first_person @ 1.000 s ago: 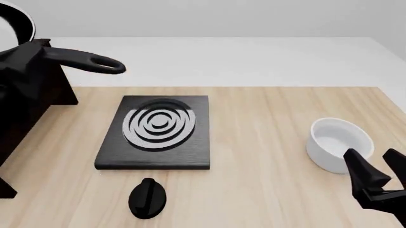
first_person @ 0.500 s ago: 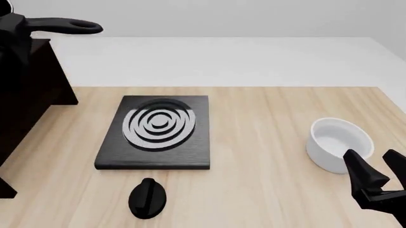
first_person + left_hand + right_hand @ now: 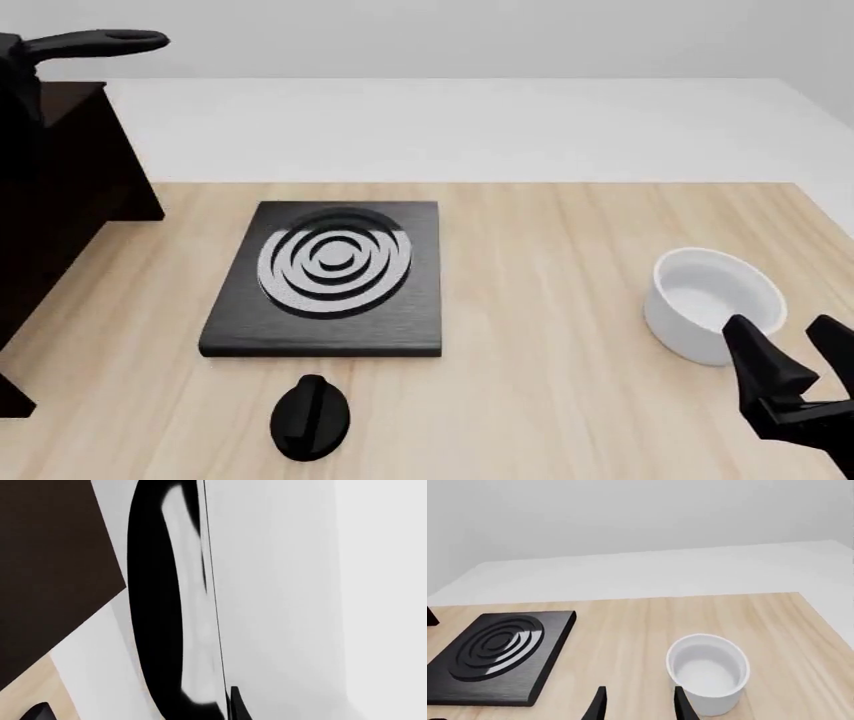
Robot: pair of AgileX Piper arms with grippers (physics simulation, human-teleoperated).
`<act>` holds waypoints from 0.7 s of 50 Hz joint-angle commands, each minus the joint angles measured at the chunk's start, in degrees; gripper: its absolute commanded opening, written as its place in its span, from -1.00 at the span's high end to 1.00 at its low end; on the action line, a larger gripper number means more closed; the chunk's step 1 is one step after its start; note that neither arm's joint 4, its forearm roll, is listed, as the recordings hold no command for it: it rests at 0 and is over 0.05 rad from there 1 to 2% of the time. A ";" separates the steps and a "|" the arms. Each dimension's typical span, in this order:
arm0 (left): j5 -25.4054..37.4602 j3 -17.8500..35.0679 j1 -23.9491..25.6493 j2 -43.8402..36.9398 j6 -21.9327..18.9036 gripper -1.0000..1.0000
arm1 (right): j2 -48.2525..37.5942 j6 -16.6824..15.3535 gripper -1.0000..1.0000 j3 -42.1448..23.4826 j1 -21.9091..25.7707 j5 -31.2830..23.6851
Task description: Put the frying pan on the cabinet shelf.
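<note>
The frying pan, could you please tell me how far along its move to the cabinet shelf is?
Done: the frying pan is off the stove plate and up at the cabinet, handle poking out above its top. In hand: the left wrist view shows the pan close up, so the left arm probably holds it. Left: setting it on the shelf and letting go. The right end effector idles open beside the white bowl.

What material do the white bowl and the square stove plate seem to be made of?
White bowl: probably glazed ceramic, going by its smooth, thick white wall with soft shading. Stove plate: possibly dark wood or matte plastic, with faint grain on its front edge and glossy grey rings.
</note>
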State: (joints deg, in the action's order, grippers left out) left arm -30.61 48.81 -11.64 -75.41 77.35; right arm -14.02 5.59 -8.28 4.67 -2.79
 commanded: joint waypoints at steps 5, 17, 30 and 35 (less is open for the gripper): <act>-3.85 0.70 -2.50 -4.11 0.96 1.00 | -0.49 -0.11 -1.00 0.39 -0.32 0.70; -7.78 -2.35 -3.73 -6.34 1.77 1.00 | -0.68 -0.23 -1.00 0.67 -0.40 1.02; -11.51 -4.58 -5.34 -9.48 2.75 1.00 | -0.55 -0.39 -1.00 0.38 -0.44 0.47; -11.97 -4.84 -6.11 -10.08 3.02 1.00 | -0.38 -0.40 -1.00 0.24 -0.43 0.14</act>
State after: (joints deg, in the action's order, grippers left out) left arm -39.80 44.30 -16.48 -84.38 80.44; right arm -14.49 5.25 -7.90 4.26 -2.33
